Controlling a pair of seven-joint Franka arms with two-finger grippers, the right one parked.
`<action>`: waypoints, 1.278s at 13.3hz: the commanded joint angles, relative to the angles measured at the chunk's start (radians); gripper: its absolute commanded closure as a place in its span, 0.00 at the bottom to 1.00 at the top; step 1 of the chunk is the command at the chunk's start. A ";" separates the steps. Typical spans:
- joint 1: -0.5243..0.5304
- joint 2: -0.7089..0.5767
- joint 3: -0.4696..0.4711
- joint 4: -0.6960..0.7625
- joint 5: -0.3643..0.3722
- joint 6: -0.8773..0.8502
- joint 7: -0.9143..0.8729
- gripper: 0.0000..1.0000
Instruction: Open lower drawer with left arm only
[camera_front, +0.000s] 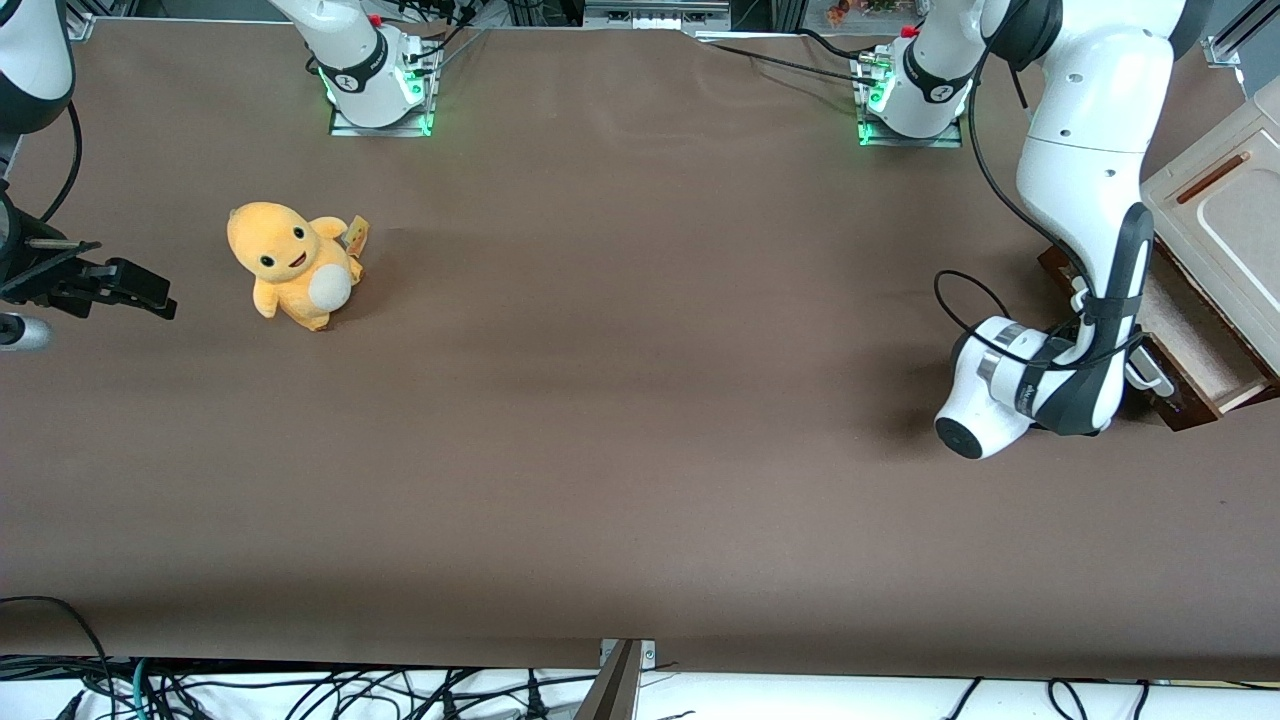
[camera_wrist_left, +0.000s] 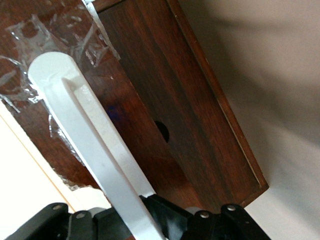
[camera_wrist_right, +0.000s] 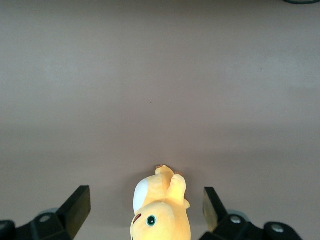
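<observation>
White bar handle (camera_wrist_left: 95, 150) runs along the lower drawer (camera_front: 1195, 345) front; jaws grip it.

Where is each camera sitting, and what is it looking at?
Front view: high up, facing both arms over the brown table; left arm reaches the lower drawer.
Left wrist view: on the left arm's wrist, close on the drawer's white handle; gripper at the handle.
Right wrist view: on the parked arm, facing the table and yellow plush toy, shared with the front view.
</observation>
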 joint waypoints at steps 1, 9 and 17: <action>-0.005 0.012 0.005 0.042 -0.014 -0.037 0.043 0.39; -0.005 0.007 0.005 0.040 -0.005 -0.037 0.043 0.00; -0.018 -0.002 -0.047 0.235 -0.218 -0.037 0.040 0.00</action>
